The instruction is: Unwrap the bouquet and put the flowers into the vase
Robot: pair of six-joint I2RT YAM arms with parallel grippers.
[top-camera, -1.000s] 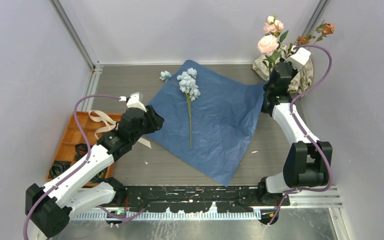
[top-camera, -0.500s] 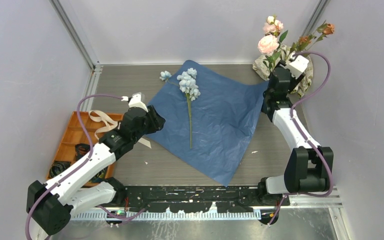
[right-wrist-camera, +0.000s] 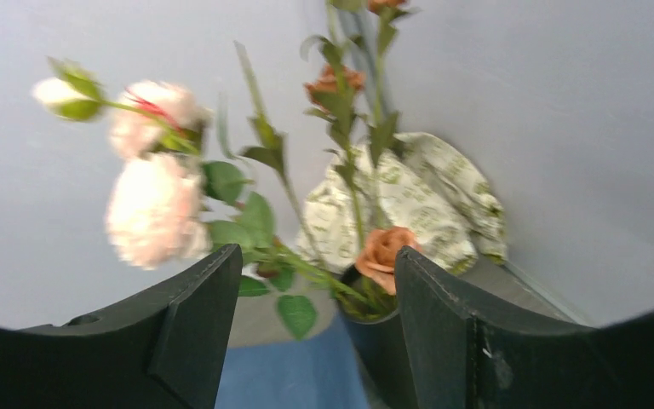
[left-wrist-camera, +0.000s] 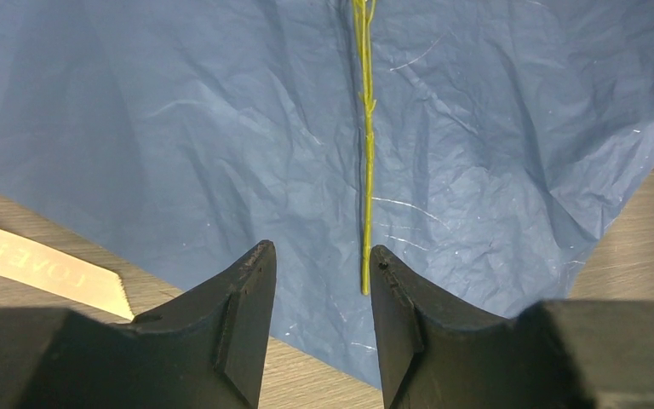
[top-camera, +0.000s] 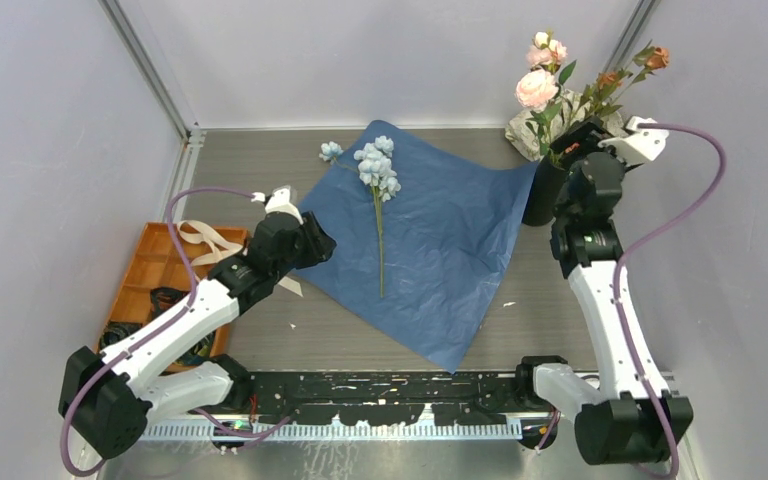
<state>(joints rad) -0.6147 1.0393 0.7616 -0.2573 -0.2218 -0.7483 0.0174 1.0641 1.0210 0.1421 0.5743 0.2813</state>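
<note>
Grey wood-grain table (top-camera: 560,290), boxed in by pale panels (top-camera: 60,150) and aluminium posts (top-camera: 150,70), carries the unfolded blue paper sheet (top-camera: 440,240) at its centre. One pale blue flower (top-camera: 378,170) lies on the sheet, its stem running toward 6 o'clock. At 2 o'clock the black vase (top-camera: 540,195) stands upright at the sheet's corner and holds pink and rust-orange flowers (top-camera: 536,90). A beige patterned cloth (top-camera: 518,132) sits behind the vase. At 9 o'clock an orange tray (top-camera: 145,265) has cream ribbon (top-camera: 205,243) draped over its rim.

The left arm reaches low from 7 o'clock. Its left gripper (top-camera: 312,240) is at the sheet's 9 o'clock edge, jaws partly apart and empty, aimed at the stem's end. The right arm stands tall. Its right gripper (top-camera: 572,138) is level with the vase mouth, jaws wide and gripping nothing.
</note>
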